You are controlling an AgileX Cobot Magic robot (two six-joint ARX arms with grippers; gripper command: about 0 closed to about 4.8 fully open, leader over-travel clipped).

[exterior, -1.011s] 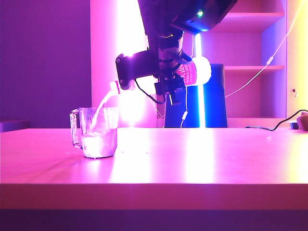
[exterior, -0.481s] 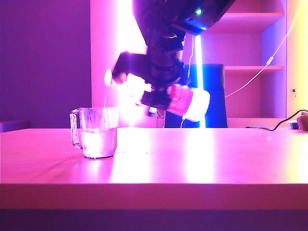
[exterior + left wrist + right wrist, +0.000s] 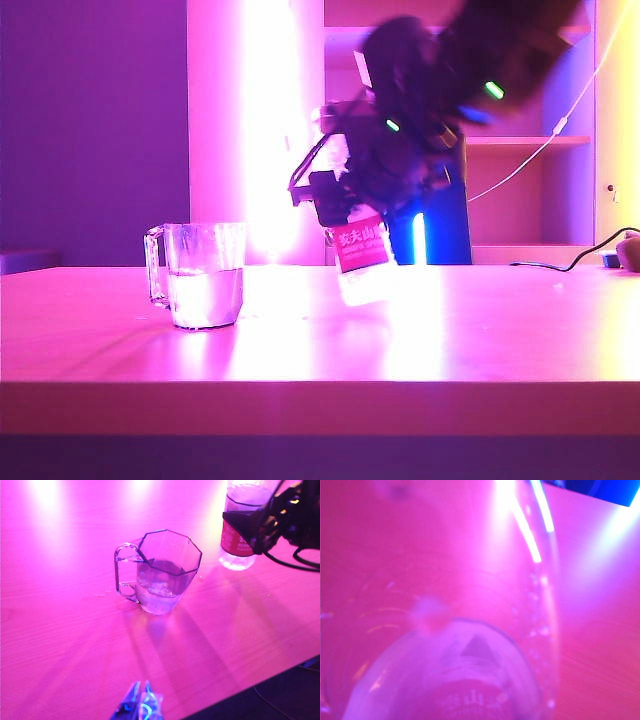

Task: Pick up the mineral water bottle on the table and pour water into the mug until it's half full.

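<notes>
Bottles on the table (image 3: 480, 330): one, the mineral water bottle (image 3: 361, 250), with its red label and white characters. Mugs: one, the mug (image 3: 204, 274), a clear glass one with its handle turned to the left in the exterior view. Arms with grippers: two.

Seen from the exterior view, the right gripper (image 3: 352, 205) is closed around the mineral water bottle, above the label, and holds it nearly upright with a slight tilt. The bottom of the bottle is at the table surface or just above it; I cannot tell if it touches. The bottle is near the mug, to the right of it in this view, and the two are apart. In the left wrist view the mineral water bottle (image 3: 241, 535) is again beside the mug (image 3: 160, 570), with the dark fingers (image 3: 260, 527) of the right gripper wrapped on its upper part. The right wrist view is filled by the clear body of the mineral water bottle (image 3: 460, 670), seen very close and blurred.

The mug stands upright on the table and has water (image 3: 205, 295) in it, up to about the middle of its height. In the left wrist view the water (image 3: 157, 587) shows in the lower part of the glass.

The left gripper (image 3: 140, 705) is over the near side of the table, well apart from the mug. Its fingertips are close together and nothing is between them.
</notes>
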